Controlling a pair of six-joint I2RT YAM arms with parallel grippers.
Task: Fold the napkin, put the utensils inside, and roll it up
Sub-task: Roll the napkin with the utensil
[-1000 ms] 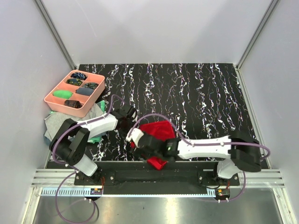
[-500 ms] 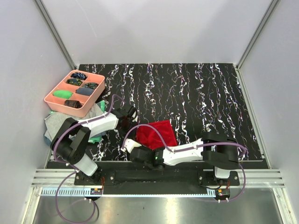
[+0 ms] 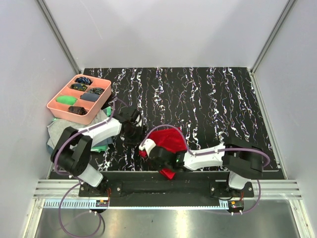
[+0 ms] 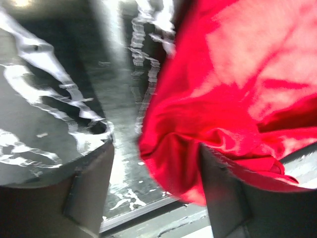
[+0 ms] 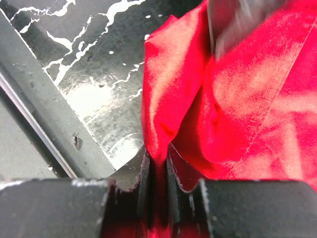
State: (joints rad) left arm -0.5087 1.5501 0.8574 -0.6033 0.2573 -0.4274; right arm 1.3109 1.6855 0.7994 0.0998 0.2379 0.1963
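the napkin (image 3: 168, 140) lies crumpled on the black marbled bench (image 3: 213, 99), close to its near edge. the right claw (image 5: 157, 168) pinches a fold at the napkin's near corner. the left claw (image 4: 153, 191), just left of the napkin, is spread, its fingers (image 4: 89, 186) on either side of the cloth's edge, not gripping.
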